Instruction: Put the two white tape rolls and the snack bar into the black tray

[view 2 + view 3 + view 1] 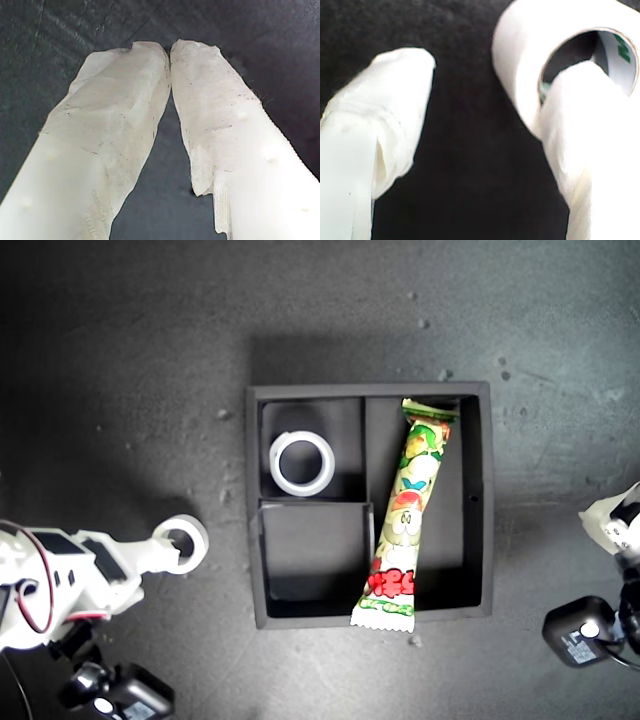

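Counting what you have on the dark table (pixel 120 360), line by line:

Tape rolls: two. One tape roll (pixel 301 463) lies flat in a small square compartment of the black tray (pixel 478 490), the one toward the exterior view's upper left. The second tape roll (pixel 184 542) is outside the tray, near its wall on the exterior view's left.

Snack bar: one. Your snack bar (pixel 409 515) lies slightly slanted in the long compartment, and its lower crimped end overlaps the tray's near wall.

Tray: one, three compartments. The other small square compartment holds nothing.

Second gripper: your second gripper (pixel 487 95) is at the exterior view's lower left. Its fingers are spread; one finger (pixel 580 125) reaches through the second roll's open centre, while the other finger stands apart from the roll. Nothing is pinched.

First gripper: your first gripper (pixel 170 50) shows its two fingers pressed together at the tips with nothing between them. In the exterior view that arm's white gripper tip and black wrist camera show at the right side.
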Controlling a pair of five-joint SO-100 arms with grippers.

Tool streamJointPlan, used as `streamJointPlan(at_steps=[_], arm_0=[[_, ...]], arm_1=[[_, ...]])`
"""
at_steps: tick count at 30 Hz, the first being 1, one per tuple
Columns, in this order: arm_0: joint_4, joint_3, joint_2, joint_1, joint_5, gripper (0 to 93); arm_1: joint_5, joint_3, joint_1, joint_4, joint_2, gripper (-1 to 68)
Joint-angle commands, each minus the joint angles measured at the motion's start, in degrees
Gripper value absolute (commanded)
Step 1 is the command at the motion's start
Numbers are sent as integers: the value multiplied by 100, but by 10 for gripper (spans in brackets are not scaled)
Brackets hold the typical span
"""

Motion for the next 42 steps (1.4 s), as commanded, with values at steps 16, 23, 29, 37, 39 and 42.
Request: streamJointPlan(at_steps=[16, 23, 29, 37, 39, 42], arm_0=[[-26, -747, -193, 9, 255, 156], [62, -844, -668, -18, 149, 156], [-70, -1028, -1318, -97, 141, 158], [360, -1951, -2760, -483, 299, 1], [914, -2329, -2830, -598, 369, 0], [2127, -3103, -2681, -721, 510, 0]], arm_1=[[9, 360, -26, -466, 237, -2], [9, 387, -26, -483, 237, -2], [149, 562, -35, -580, 237, -2], [571, 976, -211, -923, 237, -3], [633, 993, -246, -949, 246, -3], [677, 1020, -299, -949, 290, -3]])
